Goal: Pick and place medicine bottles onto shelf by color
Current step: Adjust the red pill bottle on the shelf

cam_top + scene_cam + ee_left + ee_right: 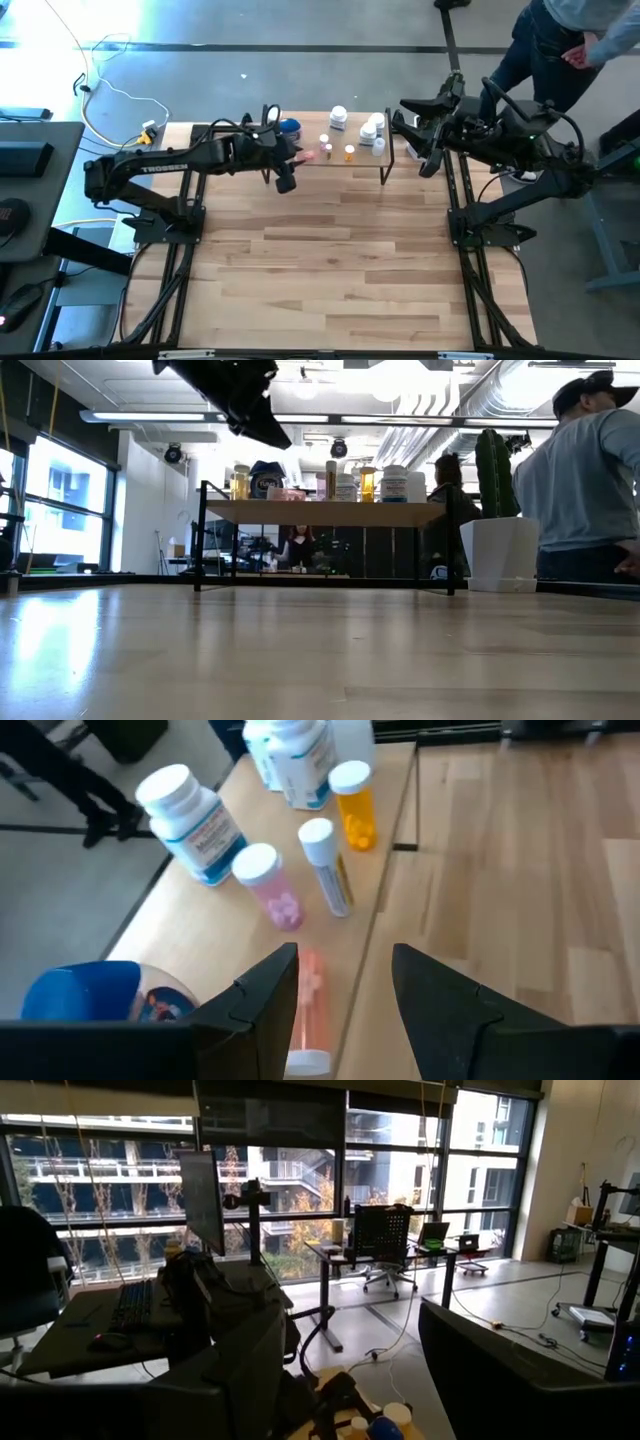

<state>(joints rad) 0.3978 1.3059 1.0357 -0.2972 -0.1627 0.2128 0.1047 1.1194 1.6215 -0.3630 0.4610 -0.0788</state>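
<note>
The shelf [360, 160] stands at the table's far edge on thin black legs. Several medicine bottles stand on it: white ones [190, 820], an orange one [355, 805], a pink one [268, 885] and a slim white-capped one [325, 870]. A blue-lidded jar [85, 995] stands at the shelf's left end. A pink-orange bottle [310, 1010] lies on its side on the board. My left gripper [345, 960] hovers open above the shelf's left front, with nothing between its fingers and the lying bottle just beside one finger. My right gripper [405, 130] waits open, raised beyond the shelf's right end.
A person [580, 490] stands beyond the table's far right corner. A white pot with a cactus [500, 550] shows right of the shelf [330, 512] in the low view. The table's near half [330, 260] is bare wood. Cables [120, 100] lie on the floor at the far left.
</note>
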